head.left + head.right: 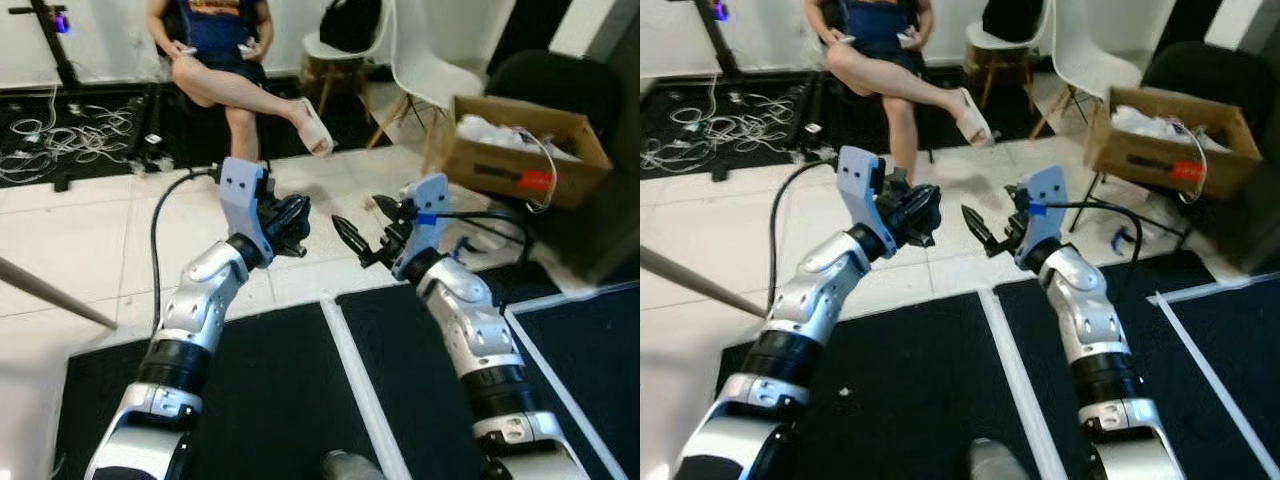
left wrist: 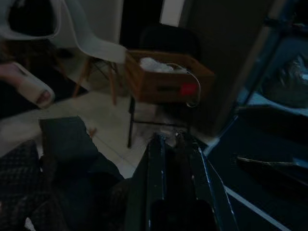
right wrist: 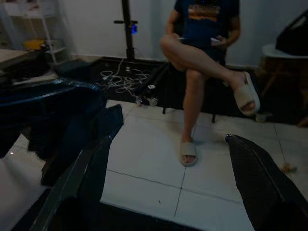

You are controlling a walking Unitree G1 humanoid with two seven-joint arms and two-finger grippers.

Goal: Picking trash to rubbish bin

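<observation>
Room w/ white tile floor (image 1: 90,240), black floor mats (image 1: 270,400) edged w/ white tape nearest the robot. Far left, a tangle of white cables (image 1: 70,130) lay by a black stand (image 1: 50,40). Next along, a seated person (image 1: 225,60) w/ legs crossed, pale slipper (image 1: 315,125) hanging off the raised foot. Then a white moulded chair (image 1: 425,65), and at right a brown cardboard box (image 1: 525,150) holding crumpled white stuff plus a red bit at its front.

Left gripper (image 1: 290,225) was raised mid-air over the tiles, its black fingers together, nothing between them. Right gripper (image 1: 365,230) hung just beside it, tips facing, fingers apart & empty.

A small crumpled brown piece lay on the tiles, a blue scrap & clear plastic under the box; the box's white contents are another candidate, and no bin could be made out. So the task looked at its start, probably still searching.

Risks: the two grippers sat close tip to tip, so any inward swing could knock them together. The person's foot was near the arms' forward path; stepping ahead w/o turning could bring contact. Cables at left could snag a foot.

Left wrist view showed the box (image 2: 166,77) straight ahead past its closed fingers (image 2: 156,178), a bearing the head views don't give. Right wrist view showed a second slipper (image 3: 188,153) flat on the tiles & a white shelf unit (image 3: 36,29), and confirmed the wide gap between its fingers (image 3: 260,178).
</observation>
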